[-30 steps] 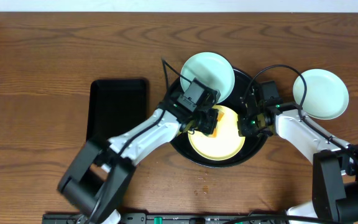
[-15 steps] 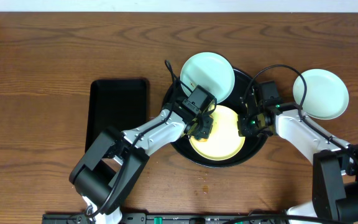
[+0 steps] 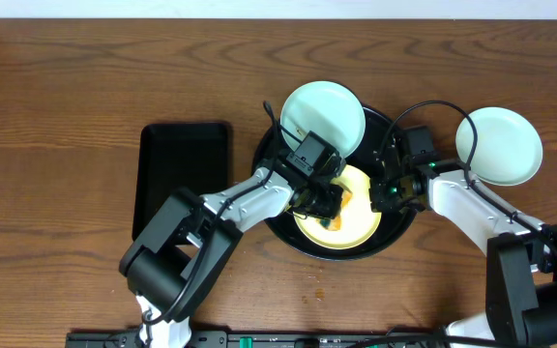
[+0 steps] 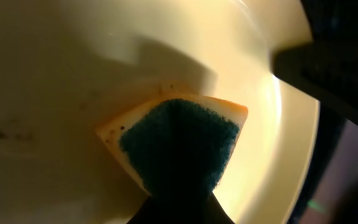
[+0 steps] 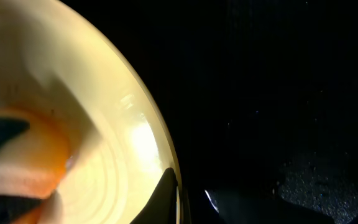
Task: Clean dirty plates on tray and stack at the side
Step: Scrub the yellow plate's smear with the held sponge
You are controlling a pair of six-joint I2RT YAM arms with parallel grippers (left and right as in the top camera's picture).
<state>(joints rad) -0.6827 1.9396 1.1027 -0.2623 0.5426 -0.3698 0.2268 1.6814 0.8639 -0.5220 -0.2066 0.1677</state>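
Observation:
A pale yellow plate (image 3: 351,227) lies in the round black tray (image 3: 399,227). My left gripper (image 3: 329,205) is shut on an orange sponge with a dark green scouring face (image 4: 179,140) and presses it onto the yellow plate (image 4: 55,74); small dark specks show at the plate's left. My right gripper (image 3: 387,196) is shut on the yellow plate's right rim (image 5: 160,155), one finger inside and one outside. A mint-green plate (image 3: 325,114) rests on the tray's far rim. A second mint-green plate (image 3: 498,145) lies on the table to the right of the tray.
A smaller rectangular black tray (image 3: 184,172) lies on the wooden table (image 3: 66,97) left of the round tray. Both arms' cables arch over the round tray's far side.
My left gripper has moved the sponge a little nearer across the yellow plate. The right gripper and all plates have stayed put.

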